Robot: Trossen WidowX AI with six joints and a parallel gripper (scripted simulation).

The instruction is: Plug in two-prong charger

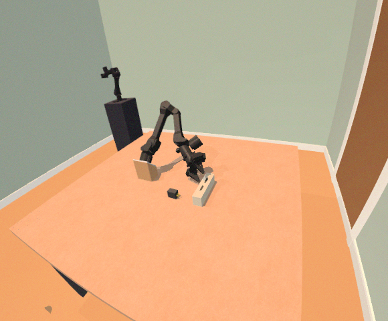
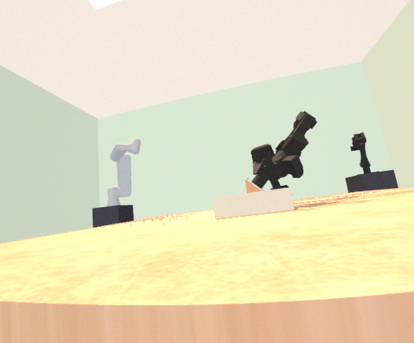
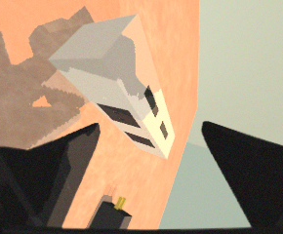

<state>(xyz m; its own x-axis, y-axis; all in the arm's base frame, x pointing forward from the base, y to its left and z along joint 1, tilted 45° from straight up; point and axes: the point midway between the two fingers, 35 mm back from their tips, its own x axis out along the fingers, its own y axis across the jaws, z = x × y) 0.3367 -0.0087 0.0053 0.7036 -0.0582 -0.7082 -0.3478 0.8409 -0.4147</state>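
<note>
The black charger (image 1: 172, 193) (image 3: 104, 214) lies on the table with its two brass prongs (image 1: 178, 195) (image 3: 120, 203) pointing toward the strip. The off-white power strip (image 1: 198, 199) (image 2: 253, 204) (image 3: 90, 44) stands a short way from it; dark openings show on its top and one long side. My gripper (image 1: 200, 176) (image 3: 150, 127) is open and empty, low by the far end of the strip. In the wrist view the strip shows between and beyond the fingertips, and the charger shows at the bottom edge, partly cut off. Whether a finger touches the strip is not clear.
A tan board (image 1: 146, 170) (image 2: 253, 186) stands tilted by my arm's base. A second black arm on a dark pedestal (image 1: 123, 120) (image 2: 371, 181) and a pale arm (image 2: 123, 173) on another pedestal stand in the background. The table's far edge shows beyond the strip in the wrist view.
</note>
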